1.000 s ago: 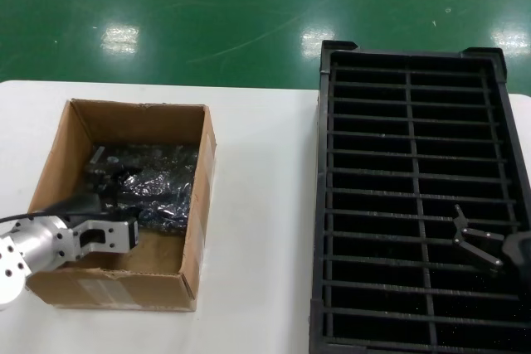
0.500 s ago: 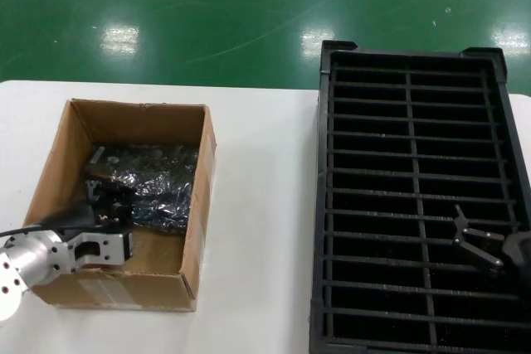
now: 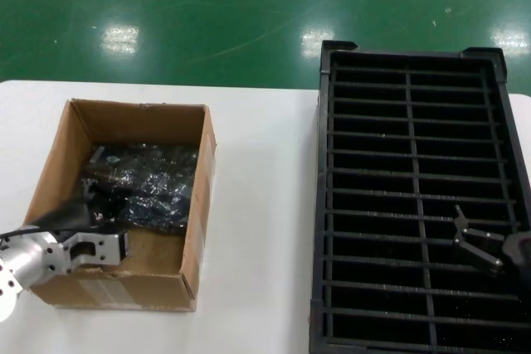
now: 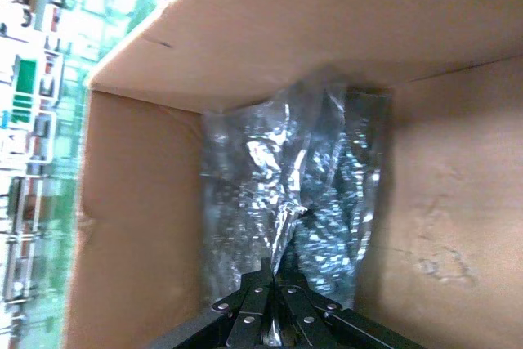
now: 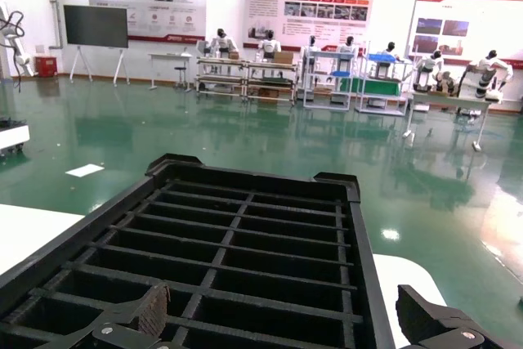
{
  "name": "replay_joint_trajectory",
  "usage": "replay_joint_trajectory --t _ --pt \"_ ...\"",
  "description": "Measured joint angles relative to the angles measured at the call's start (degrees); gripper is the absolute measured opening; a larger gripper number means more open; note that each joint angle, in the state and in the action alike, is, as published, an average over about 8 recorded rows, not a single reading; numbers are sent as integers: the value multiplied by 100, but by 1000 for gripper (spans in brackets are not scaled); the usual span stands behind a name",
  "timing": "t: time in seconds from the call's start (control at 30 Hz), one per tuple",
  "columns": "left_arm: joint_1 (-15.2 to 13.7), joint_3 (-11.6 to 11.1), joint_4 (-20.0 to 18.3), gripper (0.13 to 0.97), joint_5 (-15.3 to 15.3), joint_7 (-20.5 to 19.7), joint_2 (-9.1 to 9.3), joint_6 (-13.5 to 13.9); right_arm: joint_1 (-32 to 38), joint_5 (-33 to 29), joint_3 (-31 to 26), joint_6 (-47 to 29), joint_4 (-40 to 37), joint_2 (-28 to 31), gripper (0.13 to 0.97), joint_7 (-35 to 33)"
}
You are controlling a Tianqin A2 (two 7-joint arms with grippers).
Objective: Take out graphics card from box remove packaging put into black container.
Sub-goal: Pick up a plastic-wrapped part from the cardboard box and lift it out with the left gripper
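Observation:
The brown cardboard box stands open on the left of the white table. The crinkled grey packaging bag lies inside it, and the graphics card is hidden in the bag. My left gripper reaches into the box from its near-left corner. In the left wrist view the left gripper is shut on a raised fold of the bag, between the box walls. My right gripper hangs open and empty over the near-right part of the black container. In the right wrist view the right gripper is over the container's slots.
The white table shows between box and container. Green floor lies beyond the table's far edge.
My left arm has drawn back toward the box's near-left corner and its gripper has closed on the bag, which has shifted slightly with it. The right arm has not moved.

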Motion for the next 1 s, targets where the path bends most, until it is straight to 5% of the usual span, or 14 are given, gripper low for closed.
replay_joint_trajectory --t 0.23,0.47,0.7,1.0 --pt "250 -244 -672 141 194 -186 -168 -130 0 0 0 0 0 0 966 0" --pt "625 -807 -1631 140 789 -656 -301 -95 0 0 0 0 0 0 966 0" --pt "1177 -1470 -2749 140 1353 -1123 -416 168 0 0 0 0 0 0 966 0" --pt "1929 -2183 -4163 140 1715 -1610 -456 557 0 0 0 0 0 0 966 0"
